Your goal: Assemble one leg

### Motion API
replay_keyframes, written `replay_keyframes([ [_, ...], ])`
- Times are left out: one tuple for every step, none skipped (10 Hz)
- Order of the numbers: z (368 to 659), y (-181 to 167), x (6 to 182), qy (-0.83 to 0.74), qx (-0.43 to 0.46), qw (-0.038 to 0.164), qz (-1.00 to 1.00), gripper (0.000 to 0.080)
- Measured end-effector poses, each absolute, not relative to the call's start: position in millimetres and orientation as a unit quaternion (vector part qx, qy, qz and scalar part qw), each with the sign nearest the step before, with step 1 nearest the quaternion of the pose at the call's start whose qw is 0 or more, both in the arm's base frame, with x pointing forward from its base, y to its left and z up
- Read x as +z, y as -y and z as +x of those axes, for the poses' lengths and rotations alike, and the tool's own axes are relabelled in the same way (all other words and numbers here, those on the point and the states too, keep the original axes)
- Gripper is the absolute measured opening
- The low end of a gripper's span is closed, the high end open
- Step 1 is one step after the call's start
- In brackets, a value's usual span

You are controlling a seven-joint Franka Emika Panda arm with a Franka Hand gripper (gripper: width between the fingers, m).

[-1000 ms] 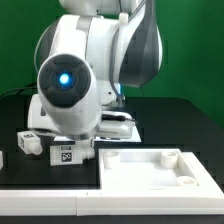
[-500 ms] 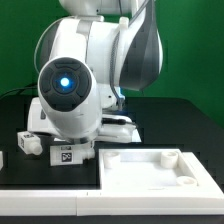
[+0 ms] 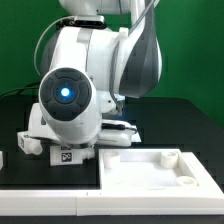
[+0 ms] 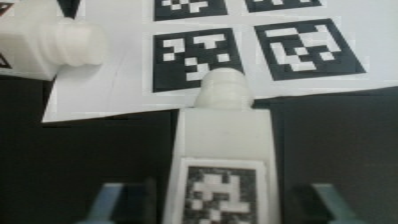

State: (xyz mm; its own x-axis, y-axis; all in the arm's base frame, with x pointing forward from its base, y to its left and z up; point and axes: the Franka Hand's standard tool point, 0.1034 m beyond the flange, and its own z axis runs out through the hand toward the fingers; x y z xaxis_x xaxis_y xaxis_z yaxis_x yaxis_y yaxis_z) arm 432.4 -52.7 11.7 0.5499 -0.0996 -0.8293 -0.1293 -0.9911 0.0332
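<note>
Four black-and-white tags [image 4: 192, 58] on the marker board [image 4: 125, 95] in the wrist view. Shows the gripper [image 4: 219, 200] spread open, with one blurred finger [image 4: 118, 200] on each flank of the leg [image 4: 226, 150] and a dark gap between each finger and the post's side. Grips nothing; merely straddles the leg. Sets the leg lengthwise between the fingers, its own square tag facing the camera, its round peg end reaching over the marker board's edge to overlap the left one of the two nearer tags, its square body running off the board over the dark table [image 4: 71, 160]. Resting on the board or clear of it: cannot tell. Shows a second leg [image 4: 50, 45] at the marker board's edge, just beside the outer tags and apart from the first, round end turned toward the tags. In the exterior view, hides the marker board and the fingers behind the bulky white arm [image 3: 100, 60], with a blue light [image 3: 65, 92] glowing on a round joint. Leaves in sight a small tagged white post [image 3: 28, 142] and a neighbour post [image 3: 65, 156] just beside it on the table, plus a large flat white panel [image 3: 140, 165] with a raised rim, apart from both. Cannot place these against the marker board, nor match either post to the legs of the wrist view.
</note>
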Motion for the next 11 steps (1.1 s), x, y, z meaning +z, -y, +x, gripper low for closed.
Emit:
replay_keyframes([
  [432,53,11.7,-0.065,0.470,0.016,-0.880,0.0284],
  [433,50,15.8,-0.063,0.474,0.015,-0.878,0.0284],
  [440,35,40.0,-0.055,0.476,0.013,-0.878,0.0284],
  [448,17,67.4,-0.047,0.472,0.012,-0.880,0.0284],
  [455,5,79.0,-0.046,0.461,0.008,-0.886,0.0284],
  [459,0,80.1,-0.039,0.452,0.008,-0.891,0.0284],
  [459,3,76.1,-0.040,0.448,0.008,-0.893,0.0284],
  [464,3,74.9,-0.039,0.431,0.008,-0.901,0.0284],
  [472,2,74.1,-0.038,0.396,0.008,-0.918,0.0284],
  [477,-3,80.9,-0.040,0.371,0.011,-0.928,0.0284],
  [498,-15,105.8,-0.040,0.337,0.027,-0.940,0.0284],
])
